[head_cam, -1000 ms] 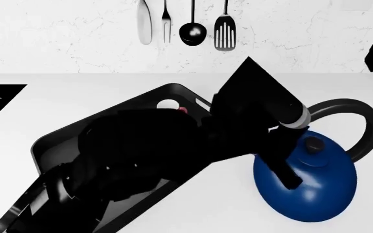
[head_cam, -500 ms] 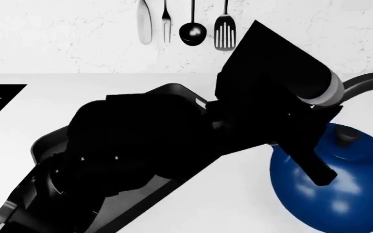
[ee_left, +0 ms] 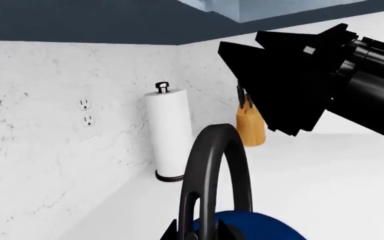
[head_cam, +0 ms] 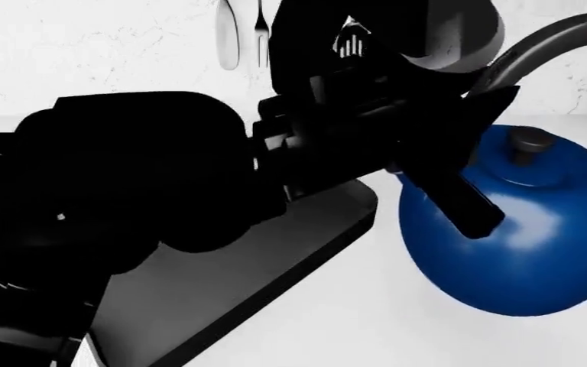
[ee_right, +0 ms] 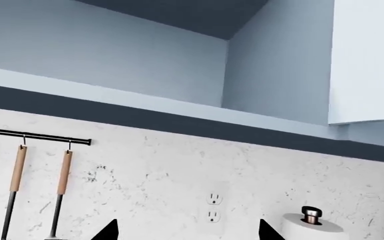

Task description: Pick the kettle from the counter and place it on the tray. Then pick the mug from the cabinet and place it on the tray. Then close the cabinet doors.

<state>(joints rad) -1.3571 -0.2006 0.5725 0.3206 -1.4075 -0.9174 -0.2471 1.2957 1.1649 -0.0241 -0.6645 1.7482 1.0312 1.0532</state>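
tray corner sits just beside the kettle, bare white counter between and in front of them. beyond the kettle the counter runs open to the marbled wall; paper towel roll and wooden knife block stand back near the corner, well apart from the handle.

left gripper is at the foot of the kettle's arched handle, one finger on each side of it, looks pinched on it. kettle is tilted, handle swung up toward the wall; can't tell if its base touches the counter.

right gripper: only two dark fingertips show in the right wrist view, spread wide, nothing between them, facing the wall outlet and hanging utensils.

kettle glossy deep blue, round, black knob. tray matte black, raised rim, rounded corner.
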